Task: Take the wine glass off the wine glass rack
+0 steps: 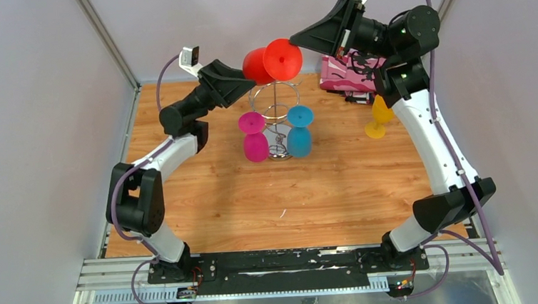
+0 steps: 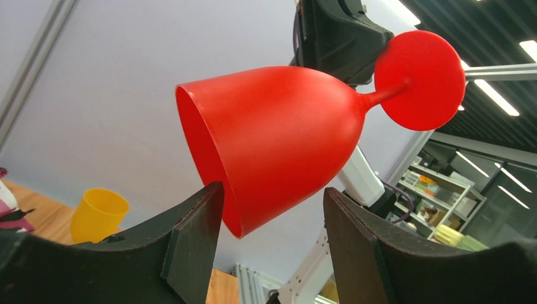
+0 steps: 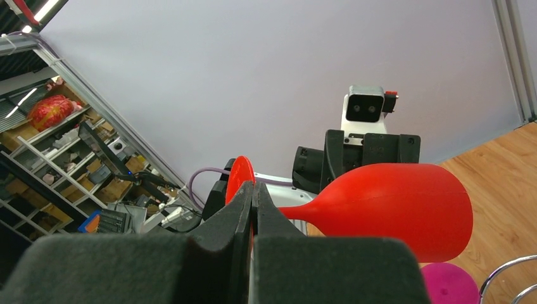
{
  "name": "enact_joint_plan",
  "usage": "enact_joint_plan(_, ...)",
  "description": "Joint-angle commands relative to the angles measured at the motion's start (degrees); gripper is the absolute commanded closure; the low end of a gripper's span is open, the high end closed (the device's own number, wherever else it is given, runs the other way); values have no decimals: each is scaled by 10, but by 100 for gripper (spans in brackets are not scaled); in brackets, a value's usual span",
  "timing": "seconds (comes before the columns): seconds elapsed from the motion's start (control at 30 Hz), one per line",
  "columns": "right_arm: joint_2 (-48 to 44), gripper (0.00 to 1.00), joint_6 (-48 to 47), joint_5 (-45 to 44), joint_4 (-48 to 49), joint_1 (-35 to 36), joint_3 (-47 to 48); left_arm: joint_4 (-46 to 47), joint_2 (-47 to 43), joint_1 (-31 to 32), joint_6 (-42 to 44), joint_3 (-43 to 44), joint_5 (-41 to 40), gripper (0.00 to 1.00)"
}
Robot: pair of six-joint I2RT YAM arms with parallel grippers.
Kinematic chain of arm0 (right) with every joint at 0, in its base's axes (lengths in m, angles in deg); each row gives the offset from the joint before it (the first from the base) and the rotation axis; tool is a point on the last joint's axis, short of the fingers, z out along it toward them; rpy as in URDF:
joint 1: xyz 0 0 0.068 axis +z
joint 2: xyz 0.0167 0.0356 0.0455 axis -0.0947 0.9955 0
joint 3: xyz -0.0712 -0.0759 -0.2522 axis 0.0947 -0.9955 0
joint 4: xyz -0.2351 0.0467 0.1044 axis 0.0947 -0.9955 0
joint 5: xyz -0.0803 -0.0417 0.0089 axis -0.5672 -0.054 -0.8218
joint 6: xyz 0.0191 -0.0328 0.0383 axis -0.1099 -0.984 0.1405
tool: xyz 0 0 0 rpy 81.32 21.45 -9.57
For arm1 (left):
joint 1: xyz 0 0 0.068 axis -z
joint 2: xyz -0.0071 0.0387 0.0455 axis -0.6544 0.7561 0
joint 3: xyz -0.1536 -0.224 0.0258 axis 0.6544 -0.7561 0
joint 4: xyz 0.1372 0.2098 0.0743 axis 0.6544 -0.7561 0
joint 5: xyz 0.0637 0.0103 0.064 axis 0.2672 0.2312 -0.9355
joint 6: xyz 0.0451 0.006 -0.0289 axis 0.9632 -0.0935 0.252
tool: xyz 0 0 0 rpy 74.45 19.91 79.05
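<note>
The left tool (image 2: 272, 209), low in the left wrist view, stands well open and grips nothing, straddling the bowl of the red wine glass (image 2: 278, 133). Beyond, the right tool (image 3: 253, 193) is clamped tight on the glass's foot, holding it sideways above the wine glass rack (image 1: 275, 112) at upper centre of the top view. The handover should go best if the left tool closes gently on the bowl before the right lets go.

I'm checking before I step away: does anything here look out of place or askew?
Only the red wine glass: it hangs sideways in mid-air by the wine glass rack, pinched by its foot's edge in the right gripper, with its bowl between the open fingers of the left gripper. Nothing looks spilled or broken.
</note>
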Motion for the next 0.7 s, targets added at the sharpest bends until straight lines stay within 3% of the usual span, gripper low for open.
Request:
enact_joint_plan(0.0,-1,100,7,-6,42,13,0,38,-28,6,4,-13,8,36)
enact_joint_plan(0.37,-29,100,7,-19,78,5,-86,37,-148,10,13,-57,1,46)
enact_joint_plan(0.67,-36,100,29,-20,114,5,-131,37,-170,10,8,-76,7,72)
